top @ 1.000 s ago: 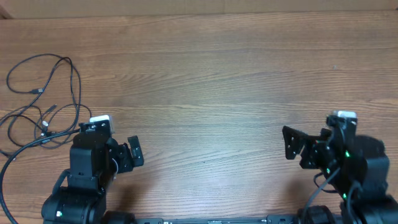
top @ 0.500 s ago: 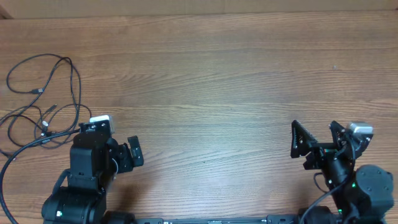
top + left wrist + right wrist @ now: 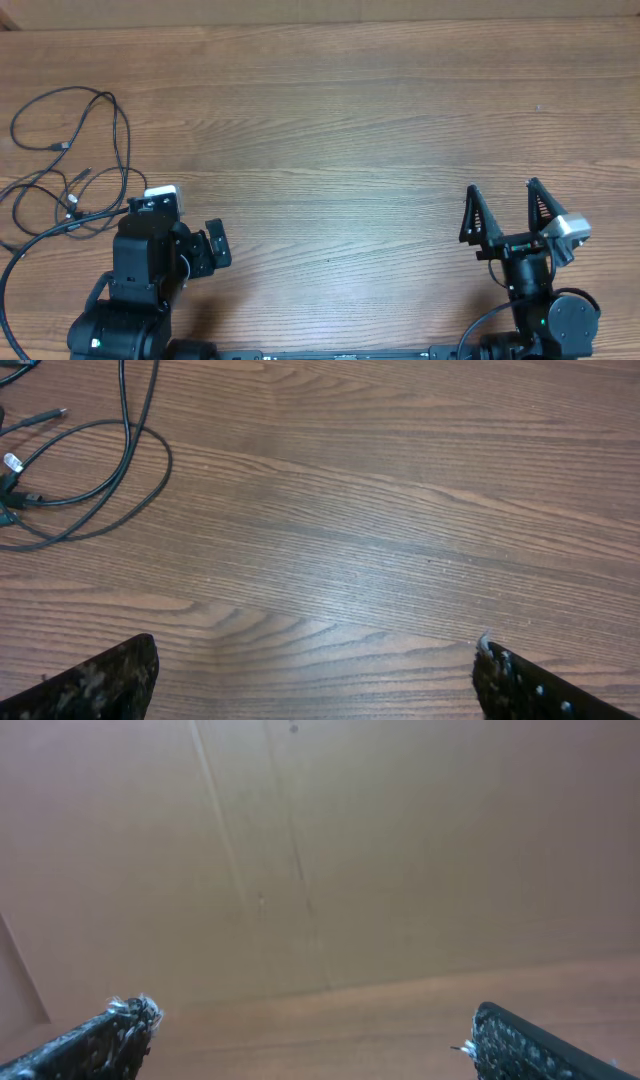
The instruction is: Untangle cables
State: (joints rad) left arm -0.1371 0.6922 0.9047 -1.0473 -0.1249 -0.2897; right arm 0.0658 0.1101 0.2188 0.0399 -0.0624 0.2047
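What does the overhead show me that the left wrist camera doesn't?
Overhead only: the whole tangle of cables on the left side of the table, including its far loop, and the right gripper, open and empty, far off on the other side. Left wrist only: both fingers of the left gripper wide apart, with bare wood between them. Both: the nearer cable loops with their plug ends, lying untouched on the wood.

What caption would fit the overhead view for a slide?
Left end effector and right end effector open and empty; tangled black cables lie untouched on the wooden table.
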